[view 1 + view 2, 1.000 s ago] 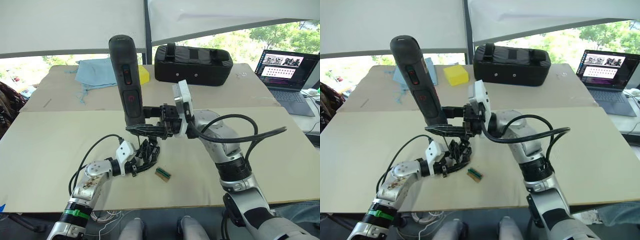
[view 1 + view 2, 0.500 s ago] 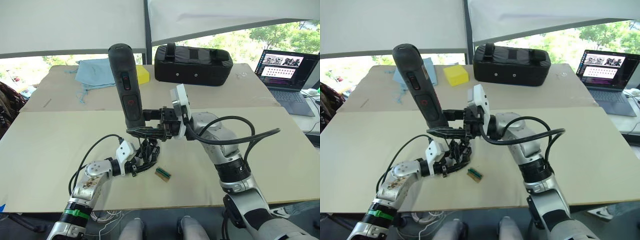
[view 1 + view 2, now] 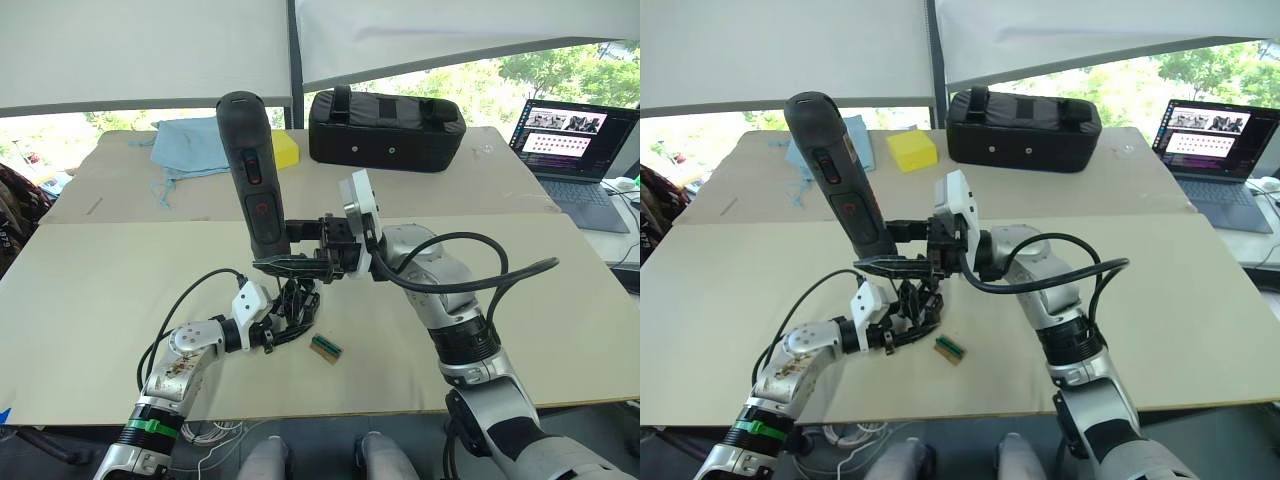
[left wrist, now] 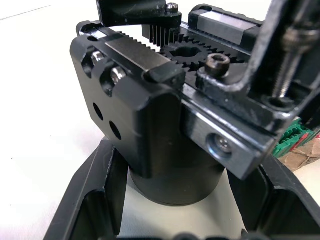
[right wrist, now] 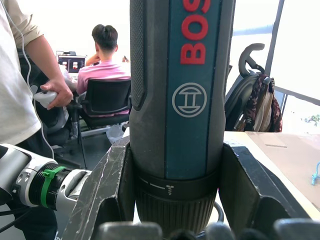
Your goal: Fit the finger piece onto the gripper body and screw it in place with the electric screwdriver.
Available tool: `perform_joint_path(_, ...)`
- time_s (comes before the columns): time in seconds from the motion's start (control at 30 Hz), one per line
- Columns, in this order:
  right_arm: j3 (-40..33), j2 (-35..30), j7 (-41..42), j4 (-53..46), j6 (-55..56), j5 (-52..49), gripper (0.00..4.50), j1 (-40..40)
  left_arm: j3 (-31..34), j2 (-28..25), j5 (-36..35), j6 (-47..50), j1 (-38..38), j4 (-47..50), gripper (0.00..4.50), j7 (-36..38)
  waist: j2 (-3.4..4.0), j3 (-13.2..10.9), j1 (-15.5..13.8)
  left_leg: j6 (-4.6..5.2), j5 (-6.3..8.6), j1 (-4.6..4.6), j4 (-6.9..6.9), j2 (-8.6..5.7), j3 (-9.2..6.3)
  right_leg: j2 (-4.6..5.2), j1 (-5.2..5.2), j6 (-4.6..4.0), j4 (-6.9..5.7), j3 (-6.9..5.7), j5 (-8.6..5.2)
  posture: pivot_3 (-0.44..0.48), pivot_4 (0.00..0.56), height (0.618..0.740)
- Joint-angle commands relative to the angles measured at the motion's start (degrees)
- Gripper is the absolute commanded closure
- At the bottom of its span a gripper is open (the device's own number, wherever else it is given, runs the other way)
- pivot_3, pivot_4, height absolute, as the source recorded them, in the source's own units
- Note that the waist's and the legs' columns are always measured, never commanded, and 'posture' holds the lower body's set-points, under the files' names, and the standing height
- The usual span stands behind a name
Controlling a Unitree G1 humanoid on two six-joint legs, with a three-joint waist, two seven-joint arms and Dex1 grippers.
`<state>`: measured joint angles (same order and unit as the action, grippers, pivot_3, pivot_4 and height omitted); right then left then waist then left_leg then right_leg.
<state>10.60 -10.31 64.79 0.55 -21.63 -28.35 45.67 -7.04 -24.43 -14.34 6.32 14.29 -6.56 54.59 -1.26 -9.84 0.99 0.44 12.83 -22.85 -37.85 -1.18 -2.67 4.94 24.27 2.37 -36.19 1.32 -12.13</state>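
Left gripper (image 3: 283, 322) clamped round small black gripper body (image 4: 165, 125) on tan table (image 3: 90, 310), finger piece hard to make out, right gripper (image 3: 290, 255) pinching upright dark grey pen-shaped electric screwdriver (image 3: 252, 175) directly above, bit hidden.

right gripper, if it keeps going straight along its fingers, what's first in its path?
The right gripper points toward the robot's left, shut on the electric screwdriver. Beyond the fingertips the way looks free over the table, though depth is hard to judge.

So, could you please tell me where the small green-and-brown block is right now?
The green-and-brown block lies on the table near its front edge, just right of the gripper body held in the left end effector.
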Motion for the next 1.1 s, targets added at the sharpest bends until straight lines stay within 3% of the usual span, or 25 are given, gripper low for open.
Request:
perform_joint_path(0.03, -0.9, 0.47, -0.14, -1.88, 1.72, -1.03, 2.6, 0.16, -1.33, -0.35, 0.28, 1.12, -1.55, 0.29, 2.19, 0.96, 0.0, 0.0, 0.0, 0.0, 0.0, 0.0, 0.0, 0.0, 0.0, 0.0, 0.0, 0.0, 0.0, 0.0, 0.0, 0.0, 0.15, 0.74)
perform_joint_path(1.1, -1.21, 0.77, 0.03, -2.05, 2.25, -1.33, 2.6, -0.27, -1.64, -0.33, 0.3, 1.47, -1.45, 0.28, 2.19, 1.0, 0.0, 0.0, -0.01, 0.0, 0.0, 0.01, 0.0, 0.0, 0.0, 0.0, -0.01, 0.0, 0.0, 0.0, 0.0, 0.0, 0.15, 0.74)
